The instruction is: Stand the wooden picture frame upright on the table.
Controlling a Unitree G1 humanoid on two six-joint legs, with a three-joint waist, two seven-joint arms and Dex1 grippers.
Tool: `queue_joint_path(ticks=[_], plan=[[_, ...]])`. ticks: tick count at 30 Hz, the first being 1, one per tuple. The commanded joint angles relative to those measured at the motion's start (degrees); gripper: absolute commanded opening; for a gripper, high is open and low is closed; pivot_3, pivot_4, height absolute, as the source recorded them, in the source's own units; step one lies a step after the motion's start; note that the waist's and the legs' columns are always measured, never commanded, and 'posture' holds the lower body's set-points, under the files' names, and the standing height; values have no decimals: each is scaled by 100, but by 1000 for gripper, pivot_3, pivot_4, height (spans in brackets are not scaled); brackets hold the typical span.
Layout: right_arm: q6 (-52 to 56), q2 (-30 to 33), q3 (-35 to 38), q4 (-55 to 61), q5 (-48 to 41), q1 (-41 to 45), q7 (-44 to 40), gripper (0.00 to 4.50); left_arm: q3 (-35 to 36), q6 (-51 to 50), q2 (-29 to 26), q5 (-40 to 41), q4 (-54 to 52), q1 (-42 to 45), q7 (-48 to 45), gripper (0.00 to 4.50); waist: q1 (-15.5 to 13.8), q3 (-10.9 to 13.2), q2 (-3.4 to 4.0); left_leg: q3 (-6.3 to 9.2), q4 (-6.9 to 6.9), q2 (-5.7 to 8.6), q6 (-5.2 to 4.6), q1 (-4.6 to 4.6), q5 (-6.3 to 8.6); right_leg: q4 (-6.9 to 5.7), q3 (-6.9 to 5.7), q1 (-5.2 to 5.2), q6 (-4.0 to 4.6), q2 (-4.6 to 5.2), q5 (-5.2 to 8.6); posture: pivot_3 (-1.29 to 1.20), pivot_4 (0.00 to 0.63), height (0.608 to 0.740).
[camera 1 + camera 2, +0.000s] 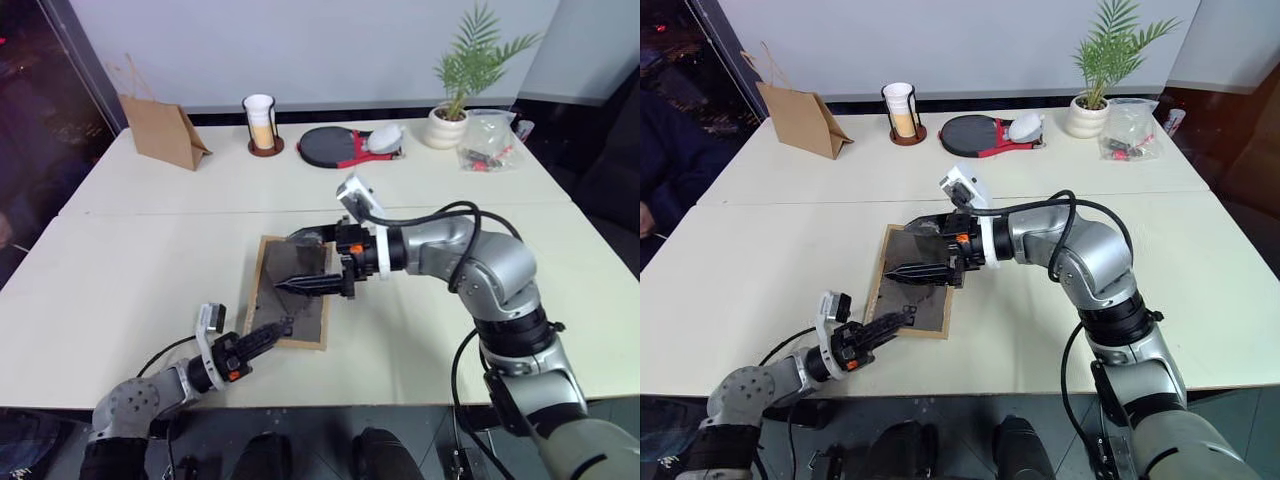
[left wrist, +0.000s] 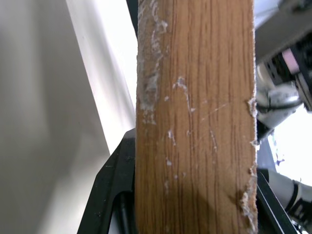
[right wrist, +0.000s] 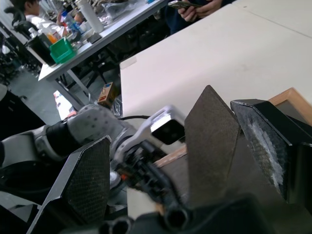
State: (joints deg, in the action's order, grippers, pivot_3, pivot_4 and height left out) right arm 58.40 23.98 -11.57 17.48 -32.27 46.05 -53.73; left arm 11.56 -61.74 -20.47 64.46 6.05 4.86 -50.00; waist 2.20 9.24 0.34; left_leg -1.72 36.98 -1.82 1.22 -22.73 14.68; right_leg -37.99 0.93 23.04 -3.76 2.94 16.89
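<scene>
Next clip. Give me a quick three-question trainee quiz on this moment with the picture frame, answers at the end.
1. True or false: the wooden picture frame already stands upright on the table.
2. Which gripper is clamped on the frame's near edge? A) left gripper B) right gripper C) neither
3. Fill in: the right gripper's fingers are ____ over the frame's dark back, beside the fold-out stand.

Key: 1 false, it is held back-up above the table. 2 A, the left wrist view shows wood between its fingers. 3 open.
</scene>
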Motion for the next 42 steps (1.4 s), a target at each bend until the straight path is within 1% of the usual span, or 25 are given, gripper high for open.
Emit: queue_joint_path(ticks=[1, 2, 3, 5, 6, 7, 11, 13, 16, 19, 22, 24, 26, 28, 30, 32, 35, 38, 42], plan=[[48, 77, -157, 285, -199, -64, -88, 4435, 333, -38, 110, 187, -2, 88, 319, 1093, 5, 3, -6, 1, 0, 0, 0, 0, 0, 0, -1, -1, 3, 0, -2, 0, 150, 740], [-55, 112, -175, 282, -120, -68, -71, 4435, 327, -155, 386, 903, -682, 248, 1340, 1093, 5, 7, -14, 1, 1, 0, -1, 0, -1, 0, 0, -2, 4, 0, -3, 0, 150, 740], [-127, 144, -174, 248, -50, -60, -39, 4435, 317, -228, 589, 1485, -1191, 376, 2145, 1093, -16, 16, -29, 1, 3, 0, -2, -2, -1, 0, 0, -2, 4, 0, -3, 0, 150, 740], [-333, 287, -186, 197, 113, -37, -33, 4435, 320, -283, 772, 2283, -1702, 526, 3218, 1093, -63, 25, -61, 5, 10, -4, -3, -35, -2, 2, -6, 19, -2, 8, -6, 0, 150, 740], [-489, 396, -188, 196, 219, -32, -72, 4435, 364, -317, 716, 2357, -1655, 483, 3271, 1093, -96, 29, -72, 5, 16, -4, 4, -65, -17, 2, -8, 47, -25, 8, -19, 0, 150, 740], [-697, 515, -175, 197, 332, -36, -128, 4435, 402, -345, 659, 2453, -1611, 433, 3333, 1093, -99, 33, -92, 5, 17, -2, 14, -76, -23, 2, -8, 54, -50, 9, -33, 0, 150, 740], [-1668, 1099, 67, 137, 812, -104, -313, 4435, 348, -233, 353, 3494, -1832, 505, 4073, 1093, -120, 34, -98, 2, -14, -1, 15, -88, -21, 52, -8, 59, -55, 0, -33, 0, 150, 740], [-1921, 1310, 147, 89, 945, -146, -348, 4435, 265, -60, 197, 4029, -1934, 567, 4488, 1093, -148, 45, -116, 2, -19, -2, 15, -98, -21, 71, -11, 60, -55, 1, -34, 0, 150, 740], [-2389, 1703, 275, -40, 1287, -241, -379, 4435, 129, 202, -132, 4733, -2140, 608, 4978, 1093, -149, 47, -118, 4, -7, 3, 15, -119, -21, 80, -17, 62, -55, 14, -33, 0, 150, 740], [-2751, 1998, 305, -110, 1452, -401, -512, 4435, 71, 337, -259, 4854, -2240, 599, 5107, 1093, -147, 48, -118, 2, -2, 17, 10, -120, -18, 88, -17, 58, -43, 29, -27, 0, 150, 740], [-3241, 2099, 243, -267, 1778, -525, -445, 4435, 63, 376, -298, 4854, -2249, 559, 5107, 1093, -144, 50, -121, 2, 4, 19, 7, -118, -17, 92, -19, 50, -34, 29, -22, 0, 150, 740], [-3855, 2050, 132, -479, 2208, -595, -261, 4435, 61, 373, -287, 4854, -2254, 531, 5085, 1093, -142, 50, -121, 0, 5, 19, 7, -117, -18, 89, -19, 50, -35, 26, -22, 0, 150, 740], [-4822, 2007, -45, -814, 2801, -666, -28, 4435, 42, 393, -258, 4854, -2268, 509, 5105, 1093, -144, 50, -121, 0, 5, 19, 8, -114, -19, 89, -19, 49, -35, 22, -22, 0, 150, 740], [-5903, 1917, -191, -1275, 3444, -646, 411, 4435, 32, 412, -218, 4854, -2268, 484, 5139, 1093, -150, 50, -121, -2, 9, 17, 8, -114, -19, 89, -18, 47, -38, 9, -24, 0, 150, 740], [-7101, 1770, -305, -1834, 4182, -531, 1175, 4435, 39, 450, -124, 4854, -2242, 447, 5234, 1093, -147, 50, -121, -3, 15, 14, 9, -114, -20, 90, -14, 44, -47, -8, -29, 0, 150, 740], [-8236, 1688, -415, -2342, 4946, -423, 1993, 4435, 50, 458, -60, 4854, -2234, 410, 5282, 1093, -145, 51, -122, -6, 16, 13, 12, -111, -21, 90, -6, 43, -55, -18, -33, 0, 150, 740], [-9593, 1645, -650, -2908, 6286, -324, 3456, 4435, 73, 496, 103, 4854, -2255, 319, 5392, 1093, -148, 51, -122, -6, 16, 10, 27, -110, -30, 89, -4, 44, -58, -24, -34, 0, 150, 740], [-10305, 1529, -776, -3282, 7087, -238, 4468, 4435, 75, 529, 232, 4854, -2283, 261, 5509, 1093, -144, 52, -123, -7, 15, 9, 49, -107, -43, 88, -2, 43, -59, -28, -34, 0, 150, 740], [-10780, 1357, -965, -3633, 7893, 13, 5419, 4435, 87, 556, 427, 4854, -2324, 193, 5670, 1093, -140, 52, -124, -8, 17, 9, 58, -103, -48, 80, 1, 41, -59, -28, -35, 0, 150, 740]])
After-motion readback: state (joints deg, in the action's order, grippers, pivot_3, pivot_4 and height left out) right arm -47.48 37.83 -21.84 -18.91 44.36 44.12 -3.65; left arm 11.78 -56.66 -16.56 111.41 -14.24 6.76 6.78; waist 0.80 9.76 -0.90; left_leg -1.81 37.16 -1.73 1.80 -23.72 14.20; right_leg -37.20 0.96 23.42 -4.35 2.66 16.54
